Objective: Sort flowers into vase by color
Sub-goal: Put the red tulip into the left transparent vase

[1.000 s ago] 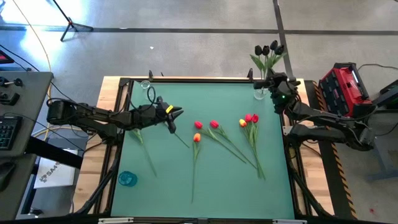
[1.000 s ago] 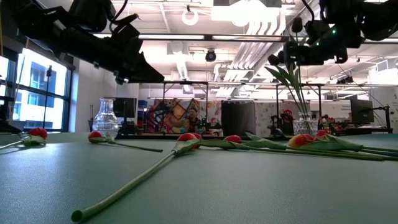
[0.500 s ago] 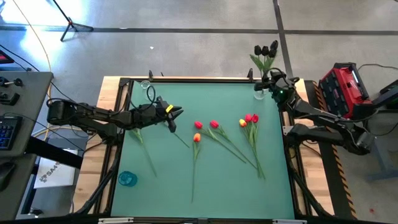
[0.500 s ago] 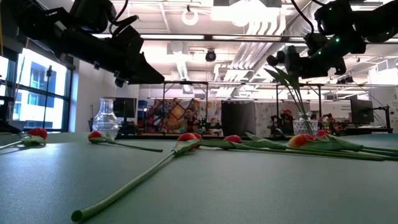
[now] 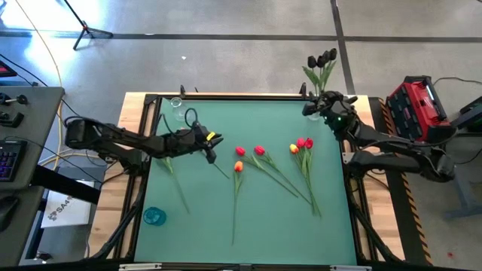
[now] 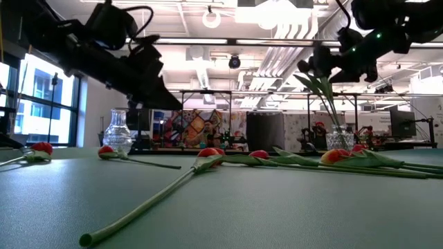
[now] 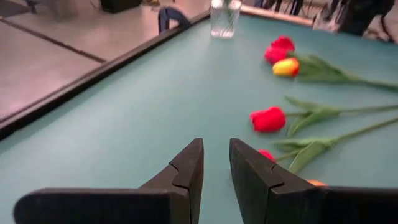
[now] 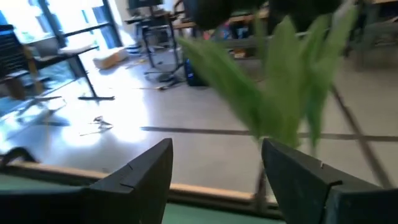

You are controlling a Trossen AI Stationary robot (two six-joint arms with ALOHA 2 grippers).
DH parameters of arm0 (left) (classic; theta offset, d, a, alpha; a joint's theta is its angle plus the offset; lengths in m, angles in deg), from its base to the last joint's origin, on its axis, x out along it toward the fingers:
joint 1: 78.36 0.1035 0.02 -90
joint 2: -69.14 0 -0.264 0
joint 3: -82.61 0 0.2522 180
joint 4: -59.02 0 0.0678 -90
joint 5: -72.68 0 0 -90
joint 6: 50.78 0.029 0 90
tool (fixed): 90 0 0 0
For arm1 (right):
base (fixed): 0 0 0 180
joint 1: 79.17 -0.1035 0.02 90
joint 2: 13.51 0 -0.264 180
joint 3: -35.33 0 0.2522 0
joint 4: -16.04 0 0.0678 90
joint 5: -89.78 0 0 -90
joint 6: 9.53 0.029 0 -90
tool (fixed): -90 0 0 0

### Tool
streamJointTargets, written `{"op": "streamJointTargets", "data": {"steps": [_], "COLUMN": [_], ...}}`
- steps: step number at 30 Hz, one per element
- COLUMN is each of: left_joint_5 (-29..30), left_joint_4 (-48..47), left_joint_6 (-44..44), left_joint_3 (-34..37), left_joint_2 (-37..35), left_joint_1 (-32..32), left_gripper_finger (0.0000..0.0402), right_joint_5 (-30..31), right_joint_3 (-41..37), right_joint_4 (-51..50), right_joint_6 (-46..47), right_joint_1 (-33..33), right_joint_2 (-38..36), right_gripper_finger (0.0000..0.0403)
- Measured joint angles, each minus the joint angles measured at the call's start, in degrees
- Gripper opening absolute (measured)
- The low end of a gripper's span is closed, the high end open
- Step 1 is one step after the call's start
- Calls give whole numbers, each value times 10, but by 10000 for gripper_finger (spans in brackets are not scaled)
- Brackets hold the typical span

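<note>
we are positioning the right tool point(image 5: 316, 105) at the far right corner of the worktop point(image 5: 256, 218), its fingers point(image 8: 137, 171) standing wide apart and holding nothing, just beside the vase point(image 6: 338, 138) carrying the dark flowers point(image 5: 322, 60). we are holding the left tool point(image 5: 212, 143) above the left half of the worktop, its fingers point(image 7: 186, 168) nearly together with a narrow gap, gripping nothing. the red and orange flowers point(image 5: 260, 154) are lying on the worktop's middle. a second vase point(image 6: 118, 131) is standing at the far left corner.

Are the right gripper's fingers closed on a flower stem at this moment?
No, the right gripper stands wide open, with the green leaves beyond its fingers, not between them.
</note>
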Motion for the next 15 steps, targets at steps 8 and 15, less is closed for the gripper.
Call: {"op": "streamJointTargets", "data": {"steps": [8,15], "left_joint_5": [4,-1], "left_joint_4": [23,102], "left_joint_6": [-14,-8], "left_joint_3": [0,0], "left_joint_2": [54,84], "left_joint_1": [0,0], "left_gripper_finger": [67,67], "right_joint_5": [-29,-68], "right_joint_3": [0,0], "right_joint_4": [17,151], "right_joint_6": [9,-40], "right_joint_1": [-101,-186], "right_joint_2": [4,45], "right_gripper_finger": [236,236]}}
